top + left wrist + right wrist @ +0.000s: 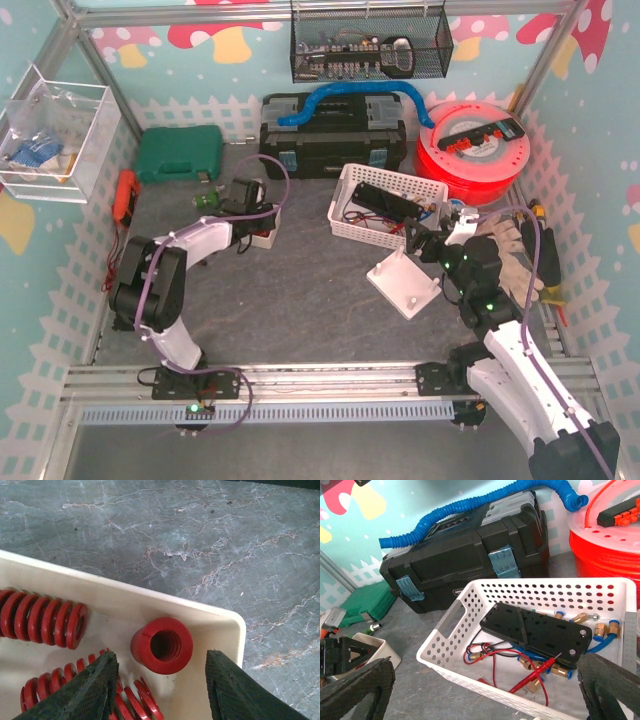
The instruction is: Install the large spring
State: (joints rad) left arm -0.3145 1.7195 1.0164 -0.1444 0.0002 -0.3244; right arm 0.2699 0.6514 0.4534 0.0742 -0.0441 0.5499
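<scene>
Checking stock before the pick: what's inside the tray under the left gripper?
Red springs: a short spring standing on end, a longer spring lying at left, more coils below, partly hidden by a finger of the open left gripper.

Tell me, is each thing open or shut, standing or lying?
Left gripper, open above the tray.
Right gripper, open.
Toolbox, shut.
Green case, shut.
Corner spring, standing on end.
Long spring, lying flat.

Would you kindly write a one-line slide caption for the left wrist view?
Open left gripper poised at a red spring, seen end-on, in the corner of a cream tray.
</scene>
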